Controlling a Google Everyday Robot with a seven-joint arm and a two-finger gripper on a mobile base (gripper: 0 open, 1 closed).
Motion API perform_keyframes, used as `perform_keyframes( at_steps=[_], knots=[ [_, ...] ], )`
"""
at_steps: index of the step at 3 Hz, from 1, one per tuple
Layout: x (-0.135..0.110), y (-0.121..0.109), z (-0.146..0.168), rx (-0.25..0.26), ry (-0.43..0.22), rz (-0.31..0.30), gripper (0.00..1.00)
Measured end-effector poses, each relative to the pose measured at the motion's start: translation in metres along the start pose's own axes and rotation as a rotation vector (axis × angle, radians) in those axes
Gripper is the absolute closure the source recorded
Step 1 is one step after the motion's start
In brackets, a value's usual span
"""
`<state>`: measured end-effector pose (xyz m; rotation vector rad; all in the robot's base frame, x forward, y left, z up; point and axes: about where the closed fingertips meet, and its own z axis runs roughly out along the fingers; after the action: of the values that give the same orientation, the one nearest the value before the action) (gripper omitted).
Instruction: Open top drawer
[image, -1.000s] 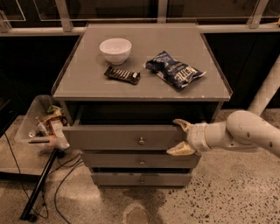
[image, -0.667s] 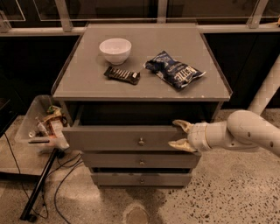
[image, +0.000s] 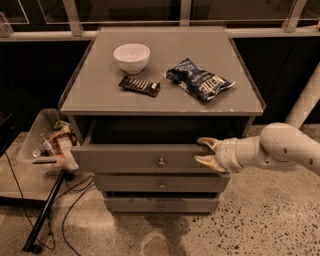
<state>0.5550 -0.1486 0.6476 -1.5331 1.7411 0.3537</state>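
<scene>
The top drawer (image: 130, 159) is a grey front with a small round metal knob (image: 161, 162). It stands pulled out a short way from the grey cabinet (image: 100, 97), with a dark gap above it. My gripper (image: 205, 152) is at the drawer front's right end, with one finger (image: 207, 142) over the top edge and the other finger (image: 206, 161) against the front face. Its white arm reaches in from the right.
On the cabinet top lie a white bowl (image: 132, 57), a dark snack bar (image: 139, 85) and a blue chip bag (image: 199, 79). Two lower drawers (image: 161, 185) are shut. A bin of rubbish (image: 46, 145), a black pole (image: 46, 212) and cables sit at the left on the floor.
</scene>
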Motion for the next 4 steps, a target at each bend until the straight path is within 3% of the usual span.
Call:
perform_keyframes(
  at_steps=[3,4],
  knots=[
    [-0.003,-0.003,-0.004,0.002,-0.001,0.005,1.0],
    [-0.036,0.006,-0.031,0.094,-0.033,-0.036,1.0]
  ],
)
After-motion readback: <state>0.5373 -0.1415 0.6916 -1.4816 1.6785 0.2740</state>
